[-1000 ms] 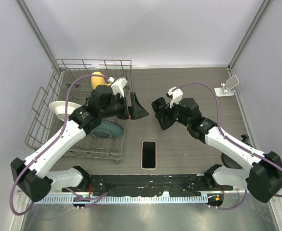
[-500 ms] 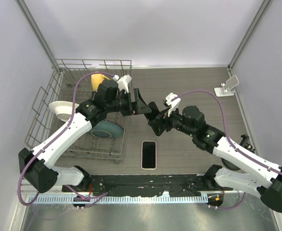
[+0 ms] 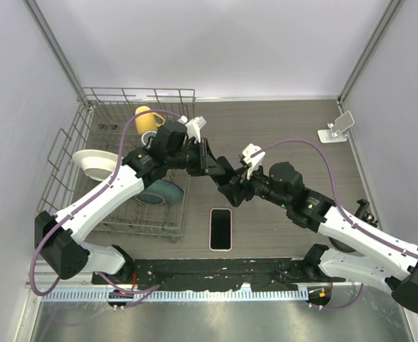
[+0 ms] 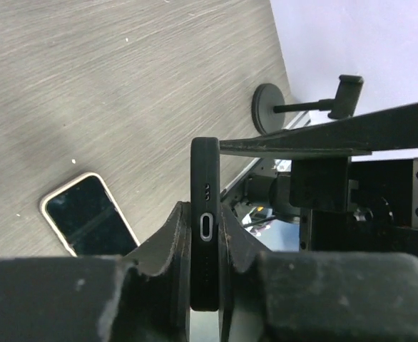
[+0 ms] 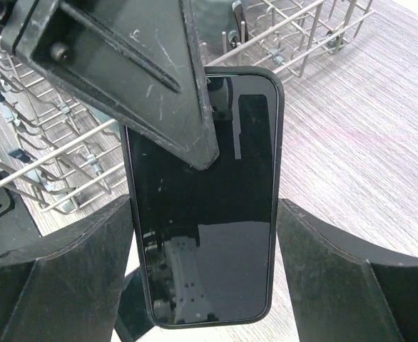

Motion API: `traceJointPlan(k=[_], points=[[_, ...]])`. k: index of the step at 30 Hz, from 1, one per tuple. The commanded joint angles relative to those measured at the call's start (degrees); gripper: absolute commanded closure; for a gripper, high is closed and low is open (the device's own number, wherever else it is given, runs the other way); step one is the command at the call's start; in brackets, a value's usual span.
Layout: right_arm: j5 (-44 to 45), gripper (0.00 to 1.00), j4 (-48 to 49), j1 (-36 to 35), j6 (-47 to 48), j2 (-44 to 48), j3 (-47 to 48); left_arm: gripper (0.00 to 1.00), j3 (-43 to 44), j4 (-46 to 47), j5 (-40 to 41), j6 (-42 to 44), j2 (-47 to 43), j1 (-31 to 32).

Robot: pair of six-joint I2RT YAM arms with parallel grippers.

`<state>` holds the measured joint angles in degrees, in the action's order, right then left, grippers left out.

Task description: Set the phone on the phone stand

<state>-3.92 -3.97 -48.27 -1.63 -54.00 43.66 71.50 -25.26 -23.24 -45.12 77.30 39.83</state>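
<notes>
A phone (image 5: 216, 214) in a black case hangs in mid-air over the table's middle, held between both grippers. My left gripper (image 4: 204, 214) is shut on it face and back, the phone's (image 4: 205, 192) port end showing between the fingers. My right gripper (image 5: 203, 203) is shut across the phone's width, and one left finger (image 5: 138, 71) lies over the screen. From above, the left gripper (image 3: 215, 165) and right gripper (image 3: 232, 187) meet tip to tip. The white phone stand (image 3: 337, 128) sits at the far right corner, with nothing on it.
A second phone (image 3: 221, 229) in a light case lies screen-up near the front edge. A wire dish rack (image 3: 88, 178) on the left holds a yellow cup (image 3: 146, 119), a white plate (image 3: 95, 162) and a blue-grey bowl (image 3: 159, 191). A dark round-based post (image 4: 269, 107) stands by the right wall.
My left gripper swung right to meet the right one and shut on the black phone. The right arm carried the phone leftward and nearer.
</notes>
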Motion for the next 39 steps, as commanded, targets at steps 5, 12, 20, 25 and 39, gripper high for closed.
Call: traceJointPlan(k=[5,12,20,25,39], points=[[2.61,0.37,-1.47,-1.56,-2.85,-1.54,5.81,1.0,2.33,1.7,3.72,-0.14,-1.7,1.47],[5.57,0.16,-6.31,-1.56,-11.11,-2.43,5.74,1.0,-0.13,3.98,16.19,-0.32,-9.61,1.47],[10.6,0.15,-13.34,-1.56,-18.76,-0.93,6.44,1.0,-7.08,16.72,22.72,-0.05,-18.67,1.39],[10.87,0.15,-14.58,-1.56,-19.99,0.99,5.04,1.0,-6.9,20.68,25.26,1.62,-20.6,1.3],[26.41,0.07,-16.08,-1.13,-30.94,3.02,4.15,1.0,-6.63,24.34,25.09,5.31,-21.3,1.3]])
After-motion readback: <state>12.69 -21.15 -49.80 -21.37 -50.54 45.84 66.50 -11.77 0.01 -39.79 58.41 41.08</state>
